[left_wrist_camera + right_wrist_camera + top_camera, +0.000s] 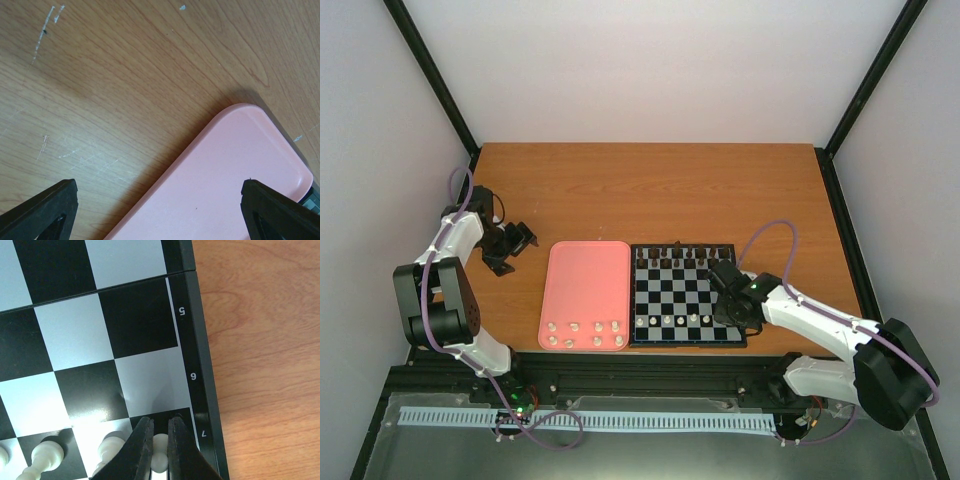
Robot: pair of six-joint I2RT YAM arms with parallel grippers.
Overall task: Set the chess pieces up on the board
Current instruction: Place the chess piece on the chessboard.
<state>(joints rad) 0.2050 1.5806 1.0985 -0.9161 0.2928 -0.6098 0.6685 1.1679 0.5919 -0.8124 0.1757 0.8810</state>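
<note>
Top external view gives us the layout: the board [682, 290] sits at centre right, with the pink tray [585, 280] just beside its left edge. We count eight white pieces [575, 326] in two short rows at the bottom end of the tray. On the board, a row of white ones stands one rank up from the bottom edge. We make out about six, though they are tiny and the right arm [820, 320] hides that row's right end. Dark pieces [672, 257] line the top edge, and the bottom rank looks bare.

In the right wrist view, the right gripper [161, 437] has its fingers drawn close around one white piece [160, 447] at the bottom of the frame, on the square beside the rim's number 7. Three more stand to its left. The left gripper [160, 210] is spread wide and holds nothing, above the tray's corner and the table [100, 75].

We judge the white side under half done: this row needs finishing, and the eight on the tray must cross over.
</note>
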